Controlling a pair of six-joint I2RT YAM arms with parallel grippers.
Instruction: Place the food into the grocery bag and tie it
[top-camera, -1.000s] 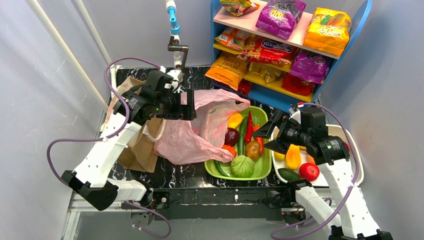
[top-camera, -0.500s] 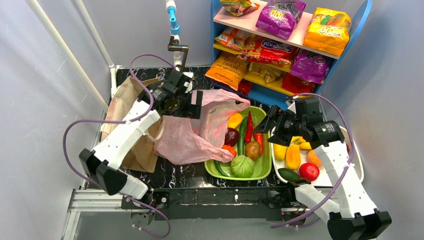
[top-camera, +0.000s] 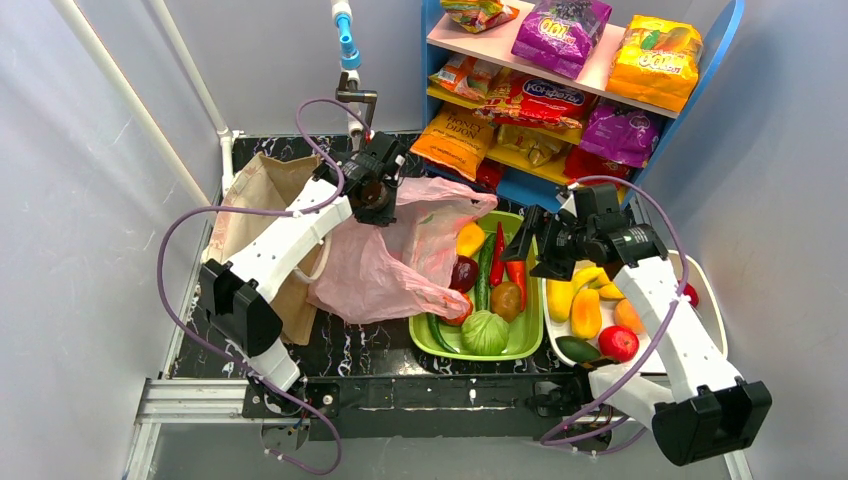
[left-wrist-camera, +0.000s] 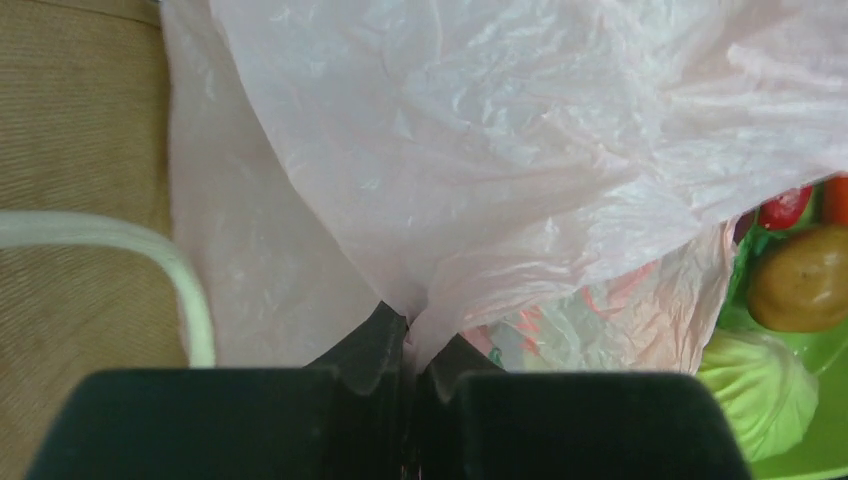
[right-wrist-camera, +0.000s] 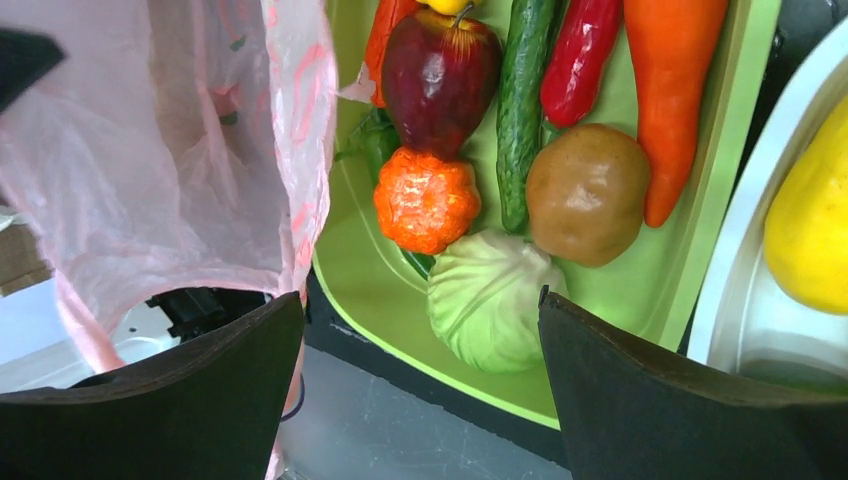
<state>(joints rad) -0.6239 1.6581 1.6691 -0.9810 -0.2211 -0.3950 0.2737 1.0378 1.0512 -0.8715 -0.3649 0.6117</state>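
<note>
From above, the left gripper (top-camera: 372, 195) is holding up the pink grocery bag's (top-camera: 385, 270) far edge over the black marbled table (top-camera: 330, 345), between a brown paper bag (top-camera: 250, 195) and the green tray (top-camera: 527, 350) of food (top-camera: 487, 290), with a snack shelf (top-camera: 545, 200) standing behind. Its wrist camera is showing the fingers (left-wrist-camera: 370, 345) pinching the plastic. The right wrist camera is showing the right gripper (right-wrist-camera: 418, 300) gaping above the cabbage (right-wrist-camera: 490, 300).

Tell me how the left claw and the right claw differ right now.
The left claw is shut, pinching the pink bag; the right claw is open and empty. The left claw is pressed against plastic; the right claw hangs above the green tray. Both are black.
</note>
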